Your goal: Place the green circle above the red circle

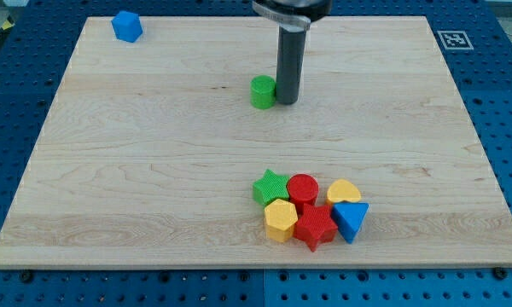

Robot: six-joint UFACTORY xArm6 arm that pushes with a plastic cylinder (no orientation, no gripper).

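Note:
The green circle [262, 91] sits on the wooden board [154, 170], a little above the board's middle. My tip [287, 101] rests just to the right of it, touching or nearly touching its side. The red circle [303, 188] lies far below, in a cluster near the view's bottom. The rod rises from the tip to the view's top edge.
Around the red circle are a green star [270, 186], a yellow heart [345, 191], a yellow hexagon [280, 219], a red star [314, 226] and a blue triangle [352, 218]. A blue block [127, 26] sits at the top left corner.

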